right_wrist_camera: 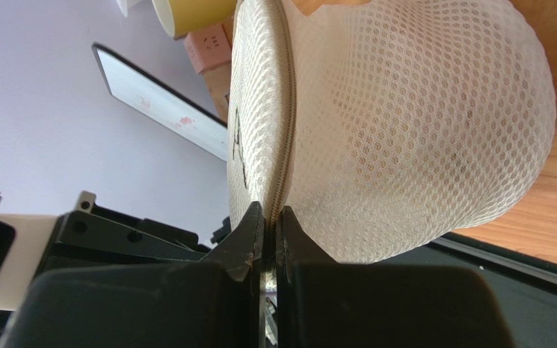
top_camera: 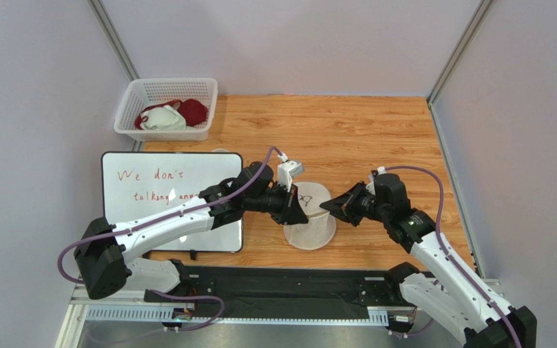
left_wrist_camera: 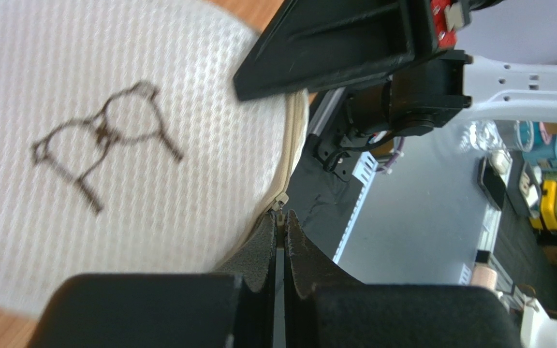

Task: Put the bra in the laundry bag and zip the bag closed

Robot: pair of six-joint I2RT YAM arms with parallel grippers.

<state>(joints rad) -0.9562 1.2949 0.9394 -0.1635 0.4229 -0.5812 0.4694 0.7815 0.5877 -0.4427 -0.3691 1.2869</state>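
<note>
Looking down from the top camera, the white basket [top_camera: 132, 109] sits way off at 11 o'clock on the worktop [top_camera: 376, 138]. It has a dark red garment [top_camera: 194, 110] and a white garment [top_camera: 162, 119] in it. A whiteboard [top_camera: 209, 170] with red scribble lies at 9 o'clock from the laundry bag [top_camera: 310, 230], and the left arm [top_camera: 165, 221] stretches right across it.

The bag is near the middle of the worktop, standing on edge between both arms. The left gripper [top_camera: 294, 206] is on its 9 o'clock side and covers part of its face; the right gripper [top_camera: 330, 208] is at 3 o'clock. The left jaws are pressed together on the rim, right at the zipper pull [left_wrist_camera: 280, 205]. The right jaws are clamped on the zipper seam [right_wrist_camera: 286, 109].

The bag is off-white, with a fine weave on the flatter face and a black bra sketch [left_wrist_camera: 103, 138] on it. The other half is honeycomb mesh and bulges out round. The stretch of zipper above the right jaws looks done up.
</note>
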